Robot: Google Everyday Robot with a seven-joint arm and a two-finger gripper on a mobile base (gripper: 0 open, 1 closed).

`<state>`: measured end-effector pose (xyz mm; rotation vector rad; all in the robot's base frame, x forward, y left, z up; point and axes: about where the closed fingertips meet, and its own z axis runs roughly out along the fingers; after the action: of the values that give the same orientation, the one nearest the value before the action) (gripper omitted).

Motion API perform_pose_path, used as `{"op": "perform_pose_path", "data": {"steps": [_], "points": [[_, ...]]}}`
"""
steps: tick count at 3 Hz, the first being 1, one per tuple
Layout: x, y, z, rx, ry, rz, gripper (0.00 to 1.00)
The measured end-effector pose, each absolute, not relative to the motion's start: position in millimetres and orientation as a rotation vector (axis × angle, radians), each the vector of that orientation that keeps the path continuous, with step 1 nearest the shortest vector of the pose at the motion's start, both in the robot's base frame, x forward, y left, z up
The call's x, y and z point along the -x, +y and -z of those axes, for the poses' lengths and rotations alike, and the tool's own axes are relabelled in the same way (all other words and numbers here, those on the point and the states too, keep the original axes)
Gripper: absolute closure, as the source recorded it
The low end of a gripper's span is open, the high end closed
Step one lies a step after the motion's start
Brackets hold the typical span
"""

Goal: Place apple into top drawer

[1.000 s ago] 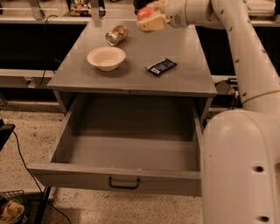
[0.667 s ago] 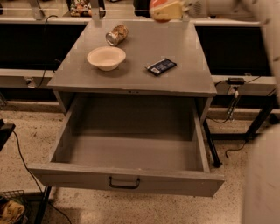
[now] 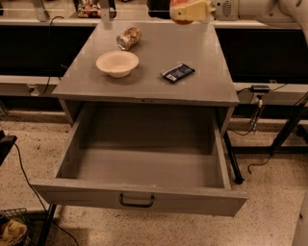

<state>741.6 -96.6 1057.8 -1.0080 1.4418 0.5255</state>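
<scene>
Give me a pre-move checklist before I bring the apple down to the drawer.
1. apple held in claw: ok, the claw is closed on it and it is in the air.
2. top drawer open: ok, pulled out.
3. Drawer interior free: ok, nothing seen inside.
4. Claw above the drawer: not ok, it is over the table's far edge.
5. Clearance over bowl, can, dark packet: ok, all sit low on the tabletop.
6. Grip security: cannot tell.

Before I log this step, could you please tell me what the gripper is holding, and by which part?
The gripper, above the far right edge of the table, holds the apple; its fingers close on it from the side.
</scene>
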Motion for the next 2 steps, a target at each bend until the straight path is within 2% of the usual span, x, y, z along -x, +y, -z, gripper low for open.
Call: {"op": "perform_pose_path", "data": {"steps": [1, 2], "points": [[-721.2, -73.9, -1027.5, 1.067, 1.438, -0.603, 1.00], [-668.0, -58.7, -1031.2, 1.092, 1.369, -0.646, 1.00]]}}
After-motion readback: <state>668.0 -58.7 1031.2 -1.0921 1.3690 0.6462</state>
